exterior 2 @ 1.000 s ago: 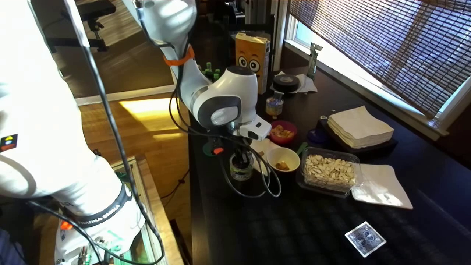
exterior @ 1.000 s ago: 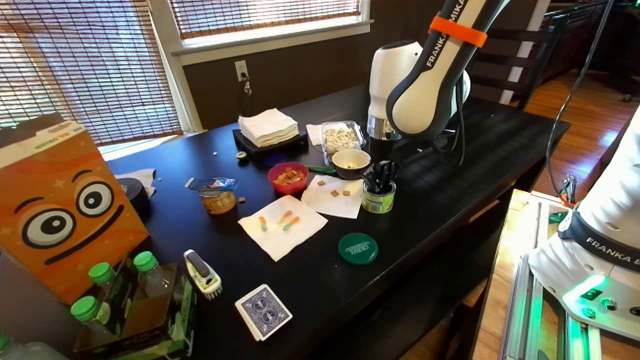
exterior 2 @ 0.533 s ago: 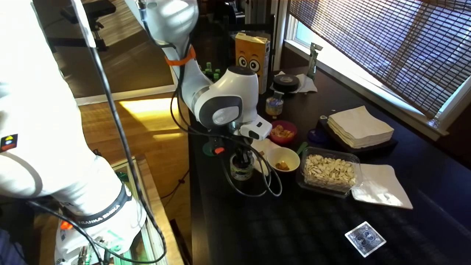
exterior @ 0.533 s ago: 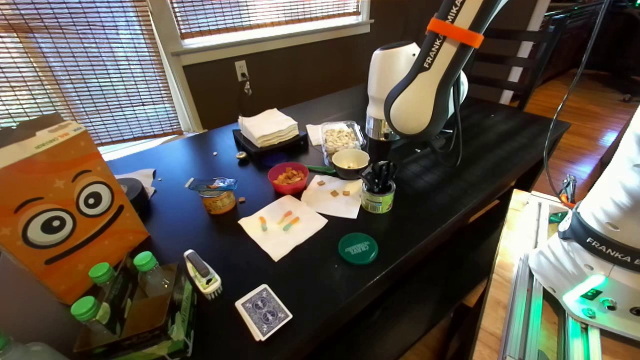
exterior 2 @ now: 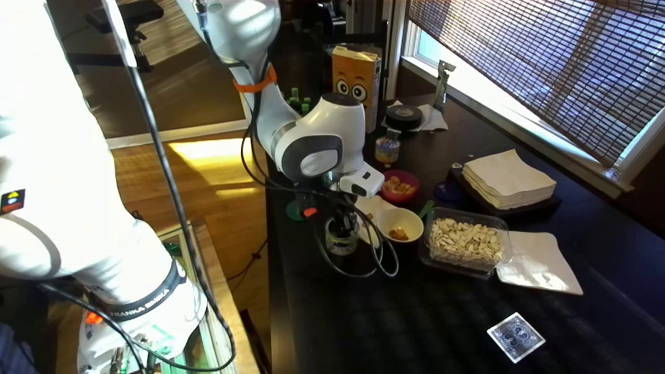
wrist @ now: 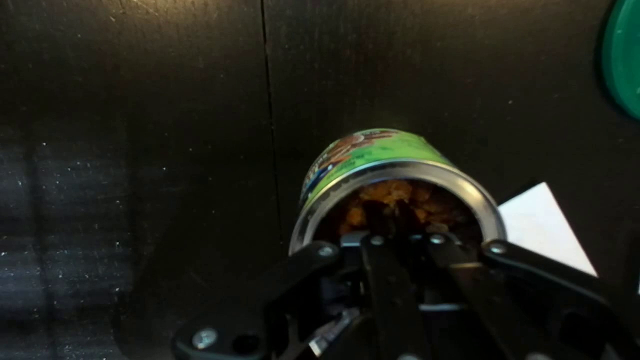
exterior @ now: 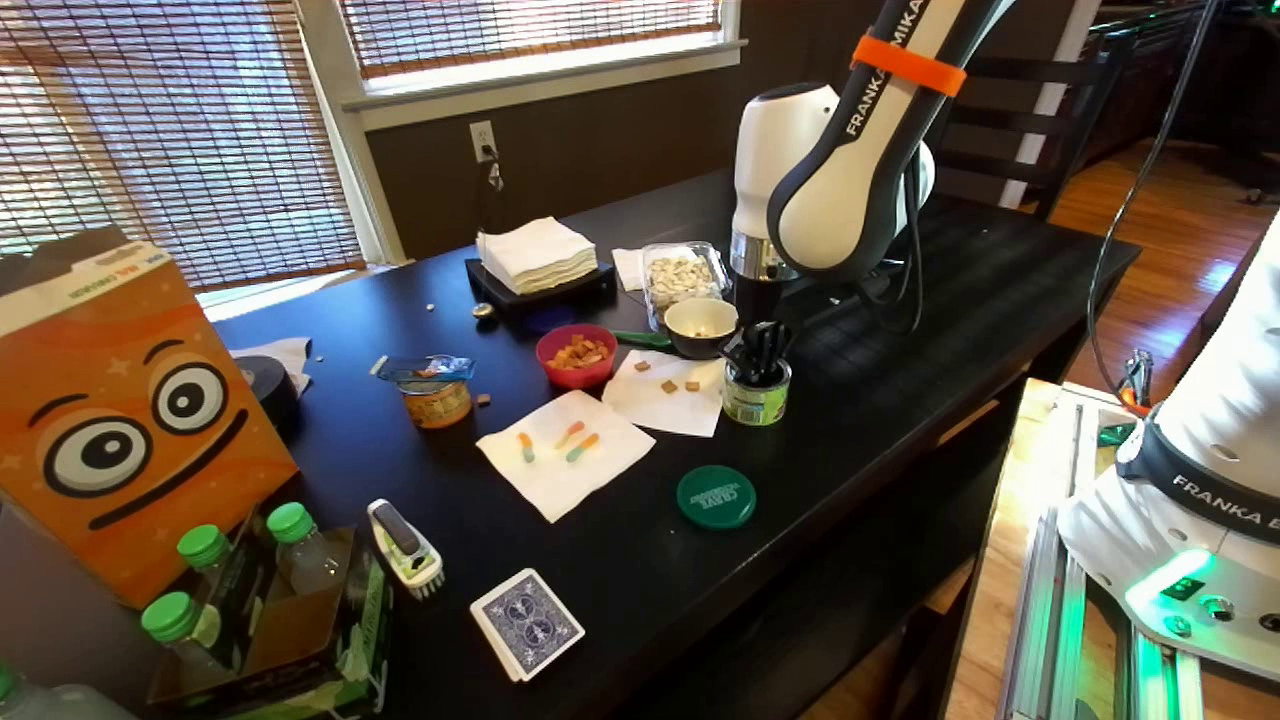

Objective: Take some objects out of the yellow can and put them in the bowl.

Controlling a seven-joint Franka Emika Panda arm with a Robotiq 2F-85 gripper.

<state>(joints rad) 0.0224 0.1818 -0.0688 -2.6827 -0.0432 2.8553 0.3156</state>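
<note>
On a black wooden tabletop (exterior 2: 415,322), a white-and-black robot arm (exterior: 835,215) reaches down to a short round metal can with a yellow-green label and a silvery rim (exterior: 757,403), the task's yellow can, which stands upright. The black two-fingered hand (wrist: 391,215) points down, with its fingertips (wrist: 375,210) inside the can's mouth, in or just above a crumbly mass of orange-brown pieces (wrist: 400,190) that the wrist view shows. The fingers stand close together with a narrow gap between them; whether they pinch a piece or nothing, I cannot tell. The destination, a small round bowl (exterior 2: 402,217), cream inside and dark outside, sits near the can but apart from it, with a clear plastic tub (exterior 2: 452,264) of flat pale seeds (exterior 2: 465,239) just beyond. A little heap of similar orange-brown bits (exterior 2: 399,235) lies in the bowl (so the job looks partly done, though the can holds more). The step in hand seems to be picking a portion out of the can. If the fingers hold nothing, the next move calls for settling them on a piece and squeezing; once something is gripped, the hand should rise straight up until the fingertips clear the rim, since a slanted pull could tip the can, then swing the short way over to the bowl and let go low above its middle.
</note>
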